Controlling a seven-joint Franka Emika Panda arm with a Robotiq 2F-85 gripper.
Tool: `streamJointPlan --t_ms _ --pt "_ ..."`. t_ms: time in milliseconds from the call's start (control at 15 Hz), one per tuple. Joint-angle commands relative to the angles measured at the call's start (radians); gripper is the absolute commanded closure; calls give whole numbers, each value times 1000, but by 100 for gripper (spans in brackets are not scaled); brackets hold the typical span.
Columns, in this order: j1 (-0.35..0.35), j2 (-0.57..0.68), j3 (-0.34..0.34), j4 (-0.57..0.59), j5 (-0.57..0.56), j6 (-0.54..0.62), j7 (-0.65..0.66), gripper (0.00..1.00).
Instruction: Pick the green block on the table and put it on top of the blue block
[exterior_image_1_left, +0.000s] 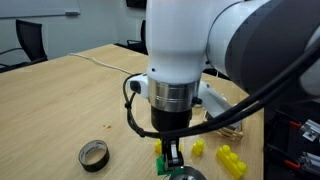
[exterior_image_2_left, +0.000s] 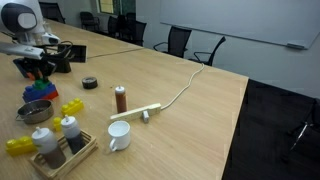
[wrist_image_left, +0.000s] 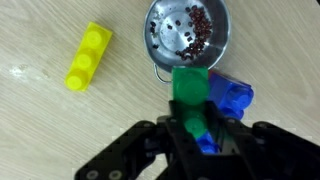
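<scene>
This is looking like an office meeting room. A big, long wooden table (exterior_image_2_left: 200, 110) is filling most of the room. Black office chairs (exterior_image_2_left: 178, 42) are standing along its far side. Another black chair (exterior_image_1_left: 32, 40) is waiting at the far left in an exterior view. A whiteboard (exterior_image_2_left: 250, 18) is hanging on the far wall. A dark floor (exterior_image_2_left: 285, 125) is showing on the right.
</scene>
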Motion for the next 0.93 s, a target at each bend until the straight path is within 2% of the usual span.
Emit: streamJointPlan --t_ms 0,400,467,867 --pt "5 3 -6 7 2 -4 -2 70" --pt "5 3 -7 8 2 -6 -2 70" --pt "9 9 -8 16 1 -16 2 93" --pt "75 57 -40 115 -39 -81 115 93"
